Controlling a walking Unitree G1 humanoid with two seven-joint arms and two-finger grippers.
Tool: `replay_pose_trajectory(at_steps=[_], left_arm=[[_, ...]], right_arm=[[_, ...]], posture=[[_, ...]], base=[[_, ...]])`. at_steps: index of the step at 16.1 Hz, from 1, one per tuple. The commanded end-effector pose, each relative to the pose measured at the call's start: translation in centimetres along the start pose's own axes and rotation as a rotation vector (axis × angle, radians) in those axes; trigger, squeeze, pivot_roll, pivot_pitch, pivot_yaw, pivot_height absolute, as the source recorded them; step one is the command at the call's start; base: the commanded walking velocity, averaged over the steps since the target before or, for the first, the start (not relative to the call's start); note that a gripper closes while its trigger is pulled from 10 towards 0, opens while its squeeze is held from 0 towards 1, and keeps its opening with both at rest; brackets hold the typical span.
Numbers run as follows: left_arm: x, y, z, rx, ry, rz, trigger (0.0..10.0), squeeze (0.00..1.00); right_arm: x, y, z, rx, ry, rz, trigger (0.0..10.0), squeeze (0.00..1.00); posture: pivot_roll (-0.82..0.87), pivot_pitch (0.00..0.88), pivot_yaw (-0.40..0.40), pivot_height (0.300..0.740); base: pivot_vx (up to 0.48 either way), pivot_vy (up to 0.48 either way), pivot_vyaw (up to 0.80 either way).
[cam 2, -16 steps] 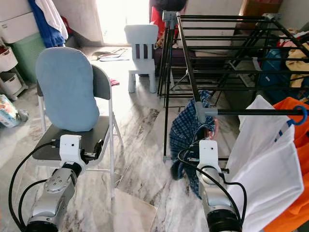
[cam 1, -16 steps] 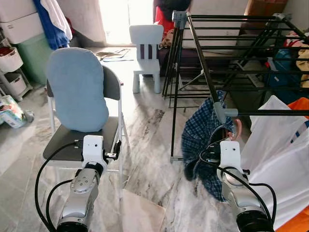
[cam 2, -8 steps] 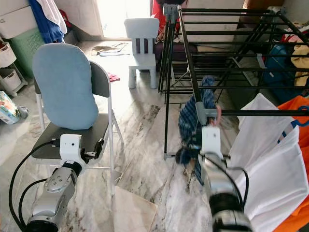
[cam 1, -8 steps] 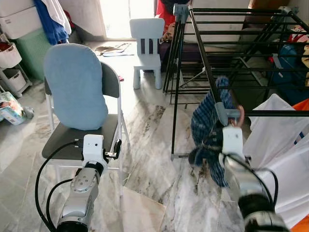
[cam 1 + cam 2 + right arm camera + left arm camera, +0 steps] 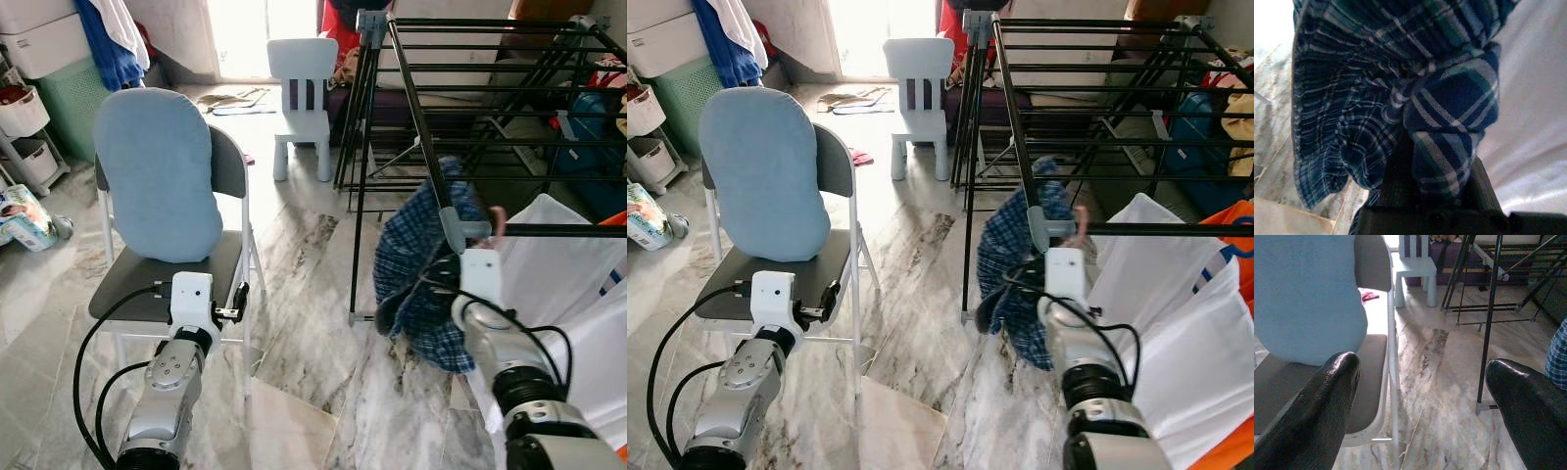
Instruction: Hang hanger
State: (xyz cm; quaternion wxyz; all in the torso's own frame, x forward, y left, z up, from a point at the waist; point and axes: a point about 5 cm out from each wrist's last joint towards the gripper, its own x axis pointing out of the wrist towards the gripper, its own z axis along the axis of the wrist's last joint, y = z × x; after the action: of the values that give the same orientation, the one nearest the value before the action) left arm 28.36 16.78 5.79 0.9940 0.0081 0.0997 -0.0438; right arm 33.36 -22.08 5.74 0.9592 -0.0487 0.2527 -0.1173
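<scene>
A blue plaid garment [image 5: 421, 269] hangs bunched at the near corner of the black drying rack [image 5: 415, 108]. A pink hanger hook [image 5: 498, 217] pokes out of it, right beside the rack's grey corner joint [image 5: 454, 230]; whether it rests on the bar I cannot tell. My right gripper [image 5: 1437, 171] is shut on the plaid cloth, which wraps over its fingers [image 5: 1398, 176]. My left gripper [image 5: 1425, 401] stands open and empty in front of the chair seat, low on the left.
A grey folding chair with a blue cushion [image 5: 157, 176] stands at the left. A white child's chair [image 5: 301, 88] is farther back. White clothes [image 5: 558, 259] hang on the rack at the right. Bins and baskets [image 5: 24, 117] line the left wall.
My right arm has lifted the plaid garment a little higher and closer to the rack's corner joint. The left arm has stayed put. The camera has shifted slightly.
</scene>
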Motion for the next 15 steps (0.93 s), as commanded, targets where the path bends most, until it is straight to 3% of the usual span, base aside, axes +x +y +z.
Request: replay_pose_trajectory(at_steps=[1, 6, 10, 11, 15], left_arm=[[0.0, -0.1, 0.2, 0.012, 0.000, -0.018, 10.0, 0.00], [0.1, -0.3, -0.1, 0.024, 0.025, -0.027, 10.0, 0.00], [0.1, -0.3, 0.0, 0.028, 0.027, -0.027, 10.0, 0.00], [0.1, -0.3, -0.1, 0.030, 0.028, -0.026, 10.0, 0.00], [0.1, -0.2, -0.1, 0.047, 0.031, -0.012, 10.0, 0.00]], right_arm=[[0.2, -0.3, 0.9, 0.011, -0.023, -0.011, 10.0, 0.00], [0.2, 1.0, -1.4, -0.009, 0.118, 0.153, 10.0, 0.00], [0.2, 1.3, -1.3, -0.008, 0.117, 0.187, 10.0, 0.00], [0.2, 1.4, -1.3, 0.003, 0.113, 0.193, 10.0, 1.00], [-0.2, 1.1, -0.9, -0.043, 0.008, 0.153, 10.0, 1.00]], posture=[[-0.06, 0.000, 0.003, 0.740], [-0.06, 0.000, 0.002, 0.740], [-0.06, 0.000, 0.002, 0.740], [-0.06, 0.000, 0.003, 0.740], [-0.06, 0.000, 0.000, 0.740]], base=[[0.000, 0.000, 0.00], [0.000, 0.000, 0.00], [0.000, 0.000, 0.00], [0.000, 0.000, 0.00], [0.000, 0.000, 0.00]])
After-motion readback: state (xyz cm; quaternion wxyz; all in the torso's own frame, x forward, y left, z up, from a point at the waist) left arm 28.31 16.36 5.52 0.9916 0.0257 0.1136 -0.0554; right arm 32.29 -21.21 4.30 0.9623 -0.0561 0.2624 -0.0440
